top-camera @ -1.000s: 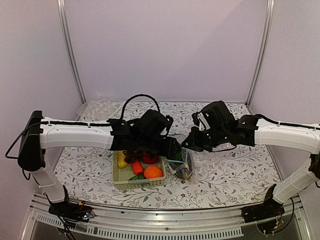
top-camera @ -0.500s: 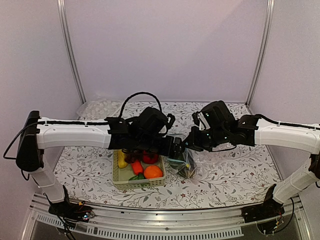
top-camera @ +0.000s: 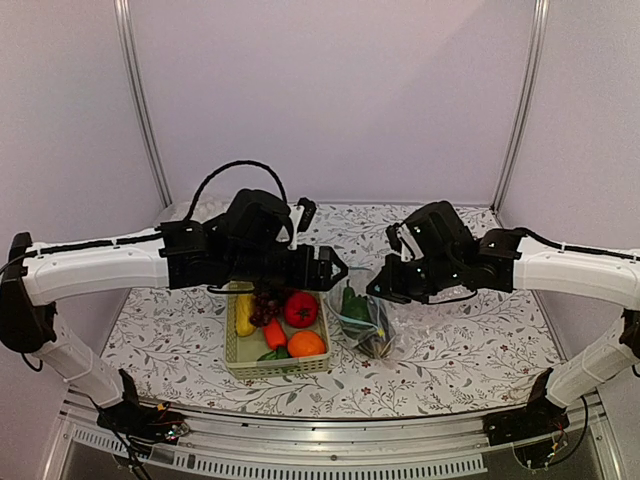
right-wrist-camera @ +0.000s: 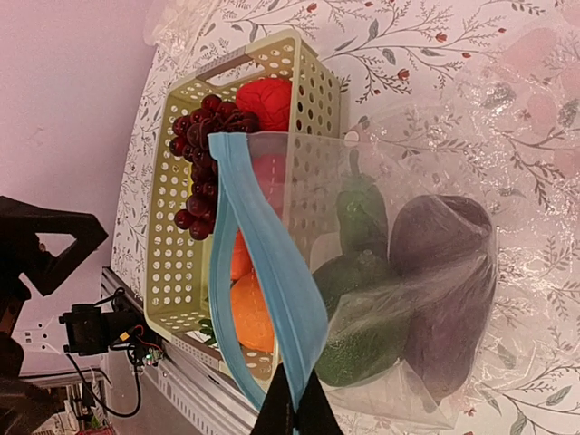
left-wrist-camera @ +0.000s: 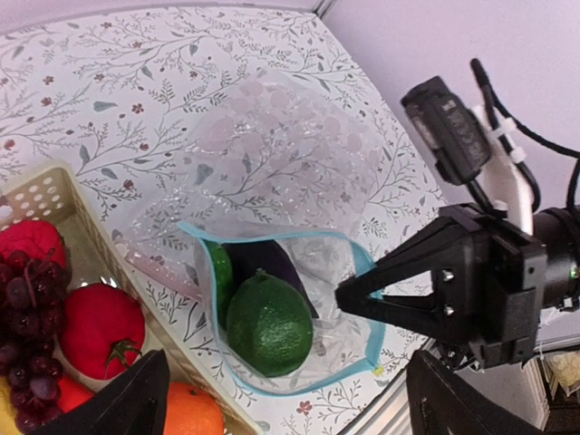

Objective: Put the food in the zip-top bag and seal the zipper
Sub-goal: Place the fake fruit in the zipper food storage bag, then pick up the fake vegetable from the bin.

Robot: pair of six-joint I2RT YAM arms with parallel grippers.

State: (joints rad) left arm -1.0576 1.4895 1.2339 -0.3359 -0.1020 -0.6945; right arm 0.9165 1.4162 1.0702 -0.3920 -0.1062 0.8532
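Blue zipper (right-wrist-camera: 272,281): pinched at one spot by right gripper (right-wrist-camera: 292,405), jaws pressed together on the strip. Mouth bowed into an open loop, unsealed.
Bag (left-wrist-camera: 299,154): on the table (left-wrist-camera: 91,91) just right of the basket (right-wrist-camera: 172,227), touching its wall, rim lifted by that pinch.
In the bag: eggplant (right-wrist-camera: 444,290), dark green vegetable (left-wrist-camera: 269,323), and a second green piece (right-wrist-camera: 361,213) beside them.
In the basket: grapes (right-wrist-camera: 195,145), red fruit (left-wrist-camera: 100,326), orange (left-wrist-camera: 186,412), carrot (top-camera: 274,333), corn (top-camera: 243,318).
Left gripper (top-camera: 333,270): fingers spread wide, nothing between them, hovering above the basket's right edge and the bag mouth.
Step in hand: likely fetching the next piece from the basket, with the filling about a third done.
Doing it well: come straight down on one piece and close across its narrow width. Take the top, free-lying fruit first, as the glossy skins look slippery. Carry it over the centre of the blue loop and release low.
Right side: hold the pinch high and steady so the mouth stays wide.
Risk: brushing the near rim and folding the mouth shut, or dragging the thin film sideways.
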